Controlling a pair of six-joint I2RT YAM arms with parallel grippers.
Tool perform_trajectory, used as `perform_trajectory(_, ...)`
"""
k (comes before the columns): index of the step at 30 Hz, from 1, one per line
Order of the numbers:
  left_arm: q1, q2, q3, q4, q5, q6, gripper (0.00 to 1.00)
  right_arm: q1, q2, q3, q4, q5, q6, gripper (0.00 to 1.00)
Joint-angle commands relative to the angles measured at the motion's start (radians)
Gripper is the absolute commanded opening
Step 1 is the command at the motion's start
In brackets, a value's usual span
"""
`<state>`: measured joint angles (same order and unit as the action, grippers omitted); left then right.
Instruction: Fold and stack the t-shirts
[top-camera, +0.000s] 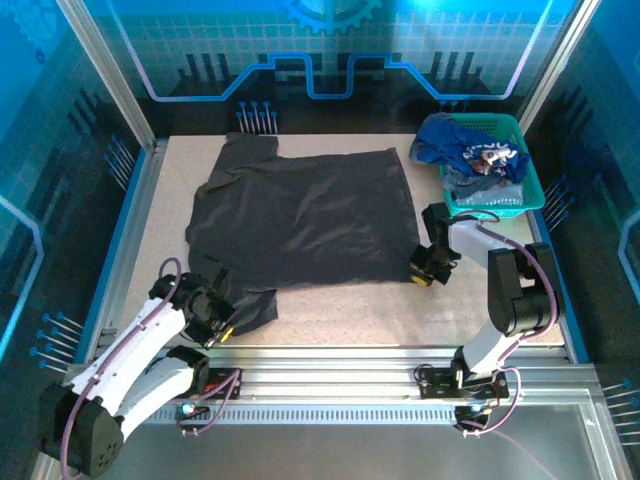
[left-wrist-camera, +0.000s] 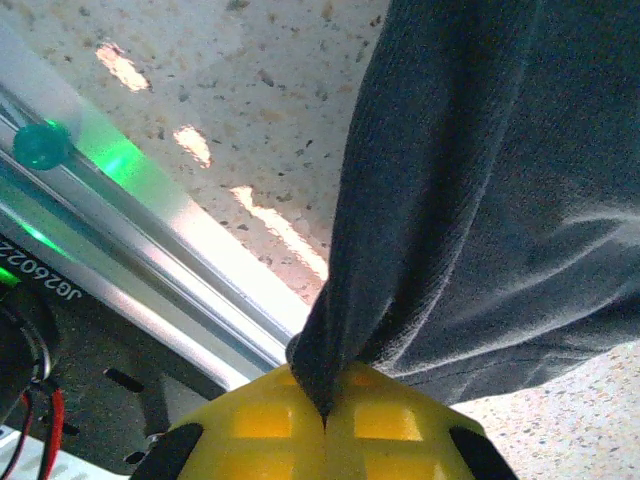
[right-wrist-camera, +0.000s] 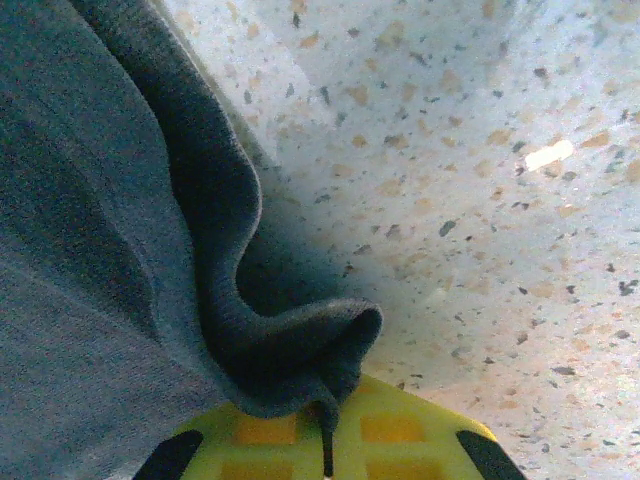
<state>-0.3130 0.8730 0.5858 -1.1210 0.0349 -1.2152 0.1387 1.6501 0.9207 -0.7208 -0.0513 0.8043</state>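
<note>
The speckled pale worktop (top-camera: 330, 315) takes up the middle of the top view. Most of it is covered by the charcoal-grey t-shirt (top-camera: 300, 220), which lies spread out and fairly flat. Its neck end points to the left of the frame, and its lower left part trails down toward the bottom left.

At the upper right of the frame a teal mesh basket (top-camera: 531, 178) stands on the worktop, just beside the shirt's right edge. A royal-blue shirt (top-camera: 450, 145) with pale print is bundled inside and spills over the basket's left rim, with paler cloth under it.

The right hand (top-camera: 422, 272) is at the shirt's lower right corner, a little right of centre in the frame. In the right wrist view its yellow fingers (right-wrist-camera: 270, 430) are pressed together on a rolled fold of the dark hem, low in the frame, with the bare worktop at the upper right.

The left hand (top-camera: 225, 325) is at the lower left of the top view, at the trailing edge of the same shirt. In the left wrist view it is closed on a pinched ridge of the dark cloth at bottom centre. The cloth rises from there to the upper right, and an aluminium rail (left-wrist-camera: 150, 250) crosses the left side.
</note>
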Motion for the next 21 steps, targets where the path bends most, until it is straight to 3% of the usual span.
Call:
perform_trajectory(1, -0.072, -0.063, -0.019, -0.137, 0.054, -0.089, 0.00, 0.016, -0.034, 0.002, -0.089, 0.053, -0.020, 0.00)
perform_trajectory(8, -0.232, -0.193, -0.045, -0.176, 0.086, -0.285, 0.00, 0.023, -0.195, -0.101, -0.174, 0.029, -0.049, 0.00)
perform_trajectory(12, -0.429, -0.177, -0.062, -0.064, 0.087, -0.433, 0.00, 0.024, -0.259, -0.144, -0.190, 0.014, -0.057, 0.00)
perform_trajectory(15, -0.545, -0.106, -0.034, -0.008, 0.039, -0.469, 0.00, 0.020, -0.290, -0.145, -0.198, 0.028, -0.067, 0.00)
perform_trajectory(21, -0.605, -0.021, 0.086, -0.032, -0.083, -0.455, 0.00, 0.012, -0.310, -0.120, -0.249, 0.041, -0.073, 0.00)
